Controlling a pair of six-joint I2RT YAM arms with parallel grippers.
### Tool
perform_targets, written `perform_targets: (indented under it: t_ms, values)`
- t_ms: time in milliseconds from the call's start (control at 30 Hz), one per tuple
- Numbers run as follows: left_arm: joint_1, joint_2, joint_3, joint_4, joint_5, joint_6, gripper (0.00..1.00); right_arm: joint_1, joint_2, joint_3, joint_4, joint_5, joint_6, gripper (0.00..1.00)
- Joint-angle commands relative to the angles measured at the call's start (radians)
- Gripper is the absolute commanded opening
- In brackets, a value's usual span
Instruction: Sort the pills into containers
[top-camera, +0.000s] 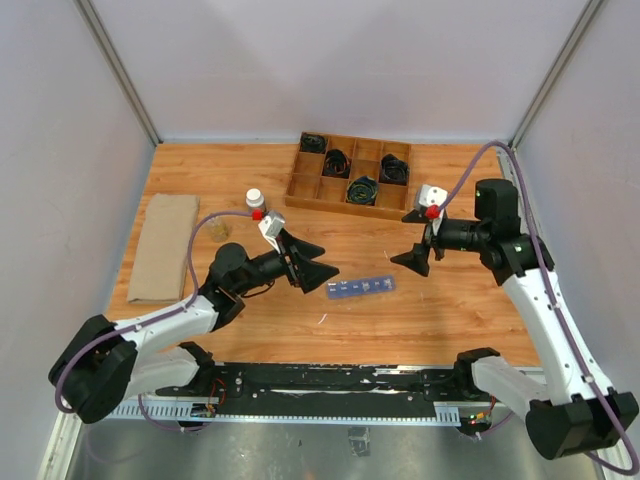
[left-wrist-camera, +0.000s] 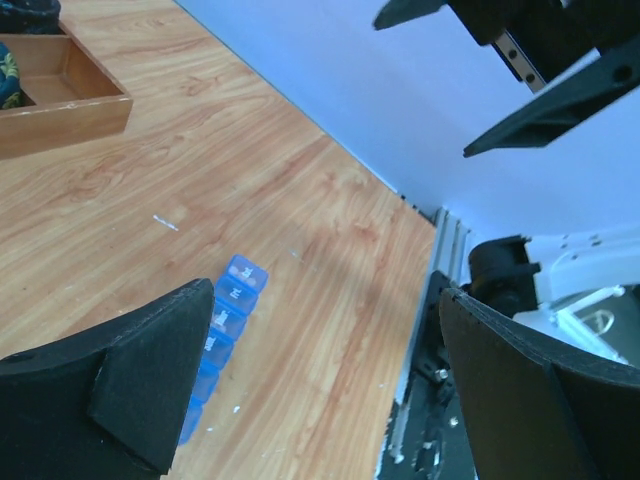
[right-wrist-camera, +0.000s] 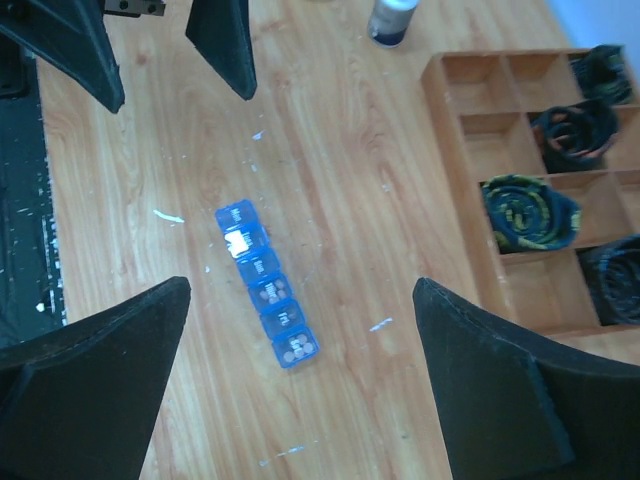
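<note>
The translucent-blue pill-organizer strip (top-camera: 360, 287) lies flat on the wooden table between the two arms, lids shut. In the right wrist view (right-wrist-camera: 265, 290) small round pills show through two of its compartments (right-wrist-camera: 297, 350). My left gripper (top-camera: 325, 262) hovers open and empty just left of the strip. In its own view (left-wrist-camera: 325, 300) the strip (left-wrist-camera: 228, 310) lies beside the left finger. My right gripper (top-camera: 413, 238) is open and empty, above and right of the strip, and looks down on it (right-wrist-camera: 302, 285). No loose pills show on the table.
A wooden divided tray (top-camera: 297, 190) of black cables stands at the back centre, also in the right wrist view (right-wrist-camera: 440, 130). A white-capped bottle (top-camera: 255, 203) and a small clear dish (top-camera: 220, 230) stand behind the left gripper. A brown folded cloth (top-camera: 160, 245) lies at the left.
</note>
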Motion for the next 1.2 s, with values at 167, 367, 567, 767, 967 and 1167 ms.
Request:
perform_targets:
  t_ms: [167, 367, 567, 767, 967, 1167]
  values:
    - [0.056, -0.170, 0.063, -0.230, -0.031, -0.142, 0.99, -0.081, -0.108, -0.001, 0.099, -0.003, 0.111, 0.99]
    - [0.058, -0.325, 0.167, -0.495, -0.118, -0.051, 0.99, -0.086, -0.107, 0.082, 0.111, 0.029, 0.225, 0.99]
    - [0.058, -0.472, 0.295, -0.715, -0.262, 0.047, 0.99, -0.087, -0.113, 0.155, 0.160, 0.015, 0.410, 0.99]
    - [0.058, -0.556, 0.411, -0.800, -0.305, 0.099, 0.99, -0.086, -0.191, 0.201, 0.223, 0.055, 0.505, 0.99]
    - [0.058, -0.568, 0.477, -0.821, -0.256, 0.100, 0.99, -0.087, -0.224, 0.269, 0.182, 0.149, 0.603, 0.98]
    - [0.058, -0.589, 0.470, -0.827, -0.229, 0.088, 0.99, -0.092, -0.249, 0.290, 0.160, 0.143, 0.667, 0.99]
